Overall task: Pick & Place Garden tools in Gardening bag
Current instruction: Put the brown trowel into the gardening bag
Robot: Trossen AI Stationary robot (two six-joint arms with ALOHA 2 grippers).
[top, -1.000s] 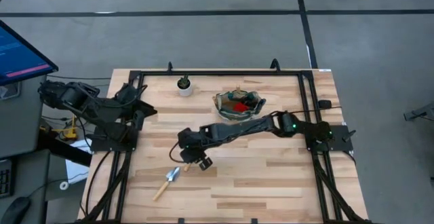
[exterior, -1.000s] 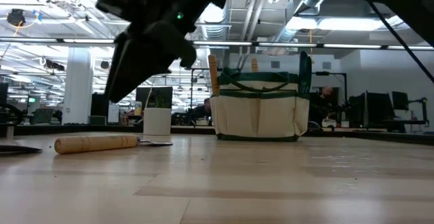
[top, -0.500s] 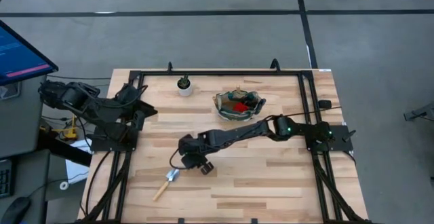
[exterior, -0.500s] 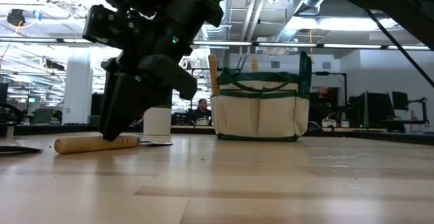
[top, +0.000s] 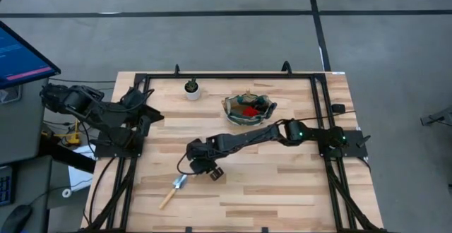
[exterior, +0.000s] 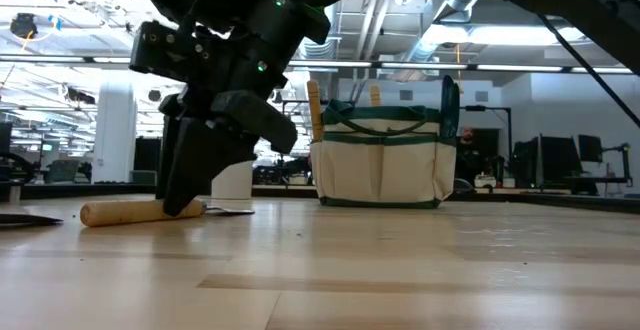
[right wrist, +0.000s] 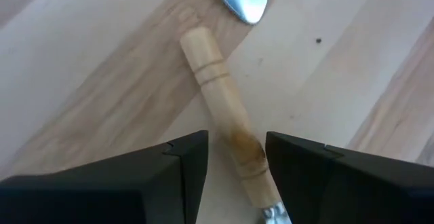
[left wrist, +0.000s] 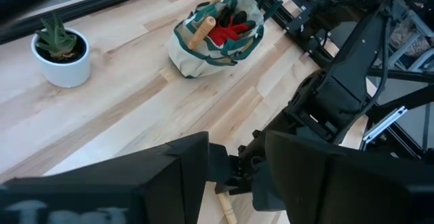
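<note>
The right pincer (right wrist: 234, 176) is down at the desk (top: 282, 183), its fingers apart on either side of a trowel's (right wrist: 227, 129) wooden handle and not yet clamped on it. A second trowel (top: 173, 190) lies just beside it toward the front-left of the desk; its blade tip shows in the right wrist view. The bag (top: 248, 108) stands well apart, at the back middle, with handles already sticking out of it and red inside. A white pot (top: 192, 90) sits beside it.

The step in hand looks like the grasp. The handle runs at a slant between the fingers, so they should close across it squarely; a skewed bite could let the round wood roll or swing out. Gripping near the middle of the handle would likely keep the metal end from tipping the tool on the lift. The neighbouring trowel lies close, so a straight rise should avoid nudging it.

The left pincer (left wrist: 234, 176) waits at the desk's left edge, fingers apart, holding nothing.
</note>
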